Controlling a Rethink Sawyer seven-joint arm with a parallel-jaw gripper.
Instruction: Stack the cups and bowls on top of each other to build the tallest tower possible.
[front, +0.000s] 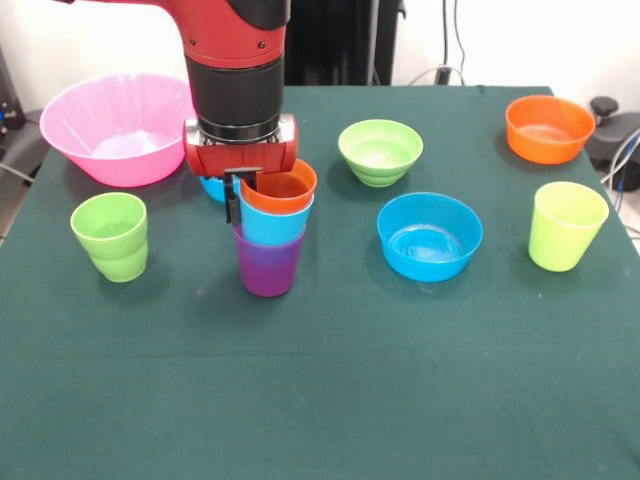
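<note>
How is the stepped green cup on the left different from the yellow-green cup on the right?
The stepped green cup has a ledge round its middle; the yellow-green cup has smooth, evenly tapering walls. The stepped one is a deeper green and looks squatter; the other is paler, more yellow and looks taller. Both stand upright, empty and alone on the table.

Looking like a robotics lab: a red and black arm (235, 70) is hanging over a table (320, 400) covered in dark green cloth, cables (452, 45) are trailing down the white wall behind, black equipment (612, 125) is sitting at the table's edge.
</note>
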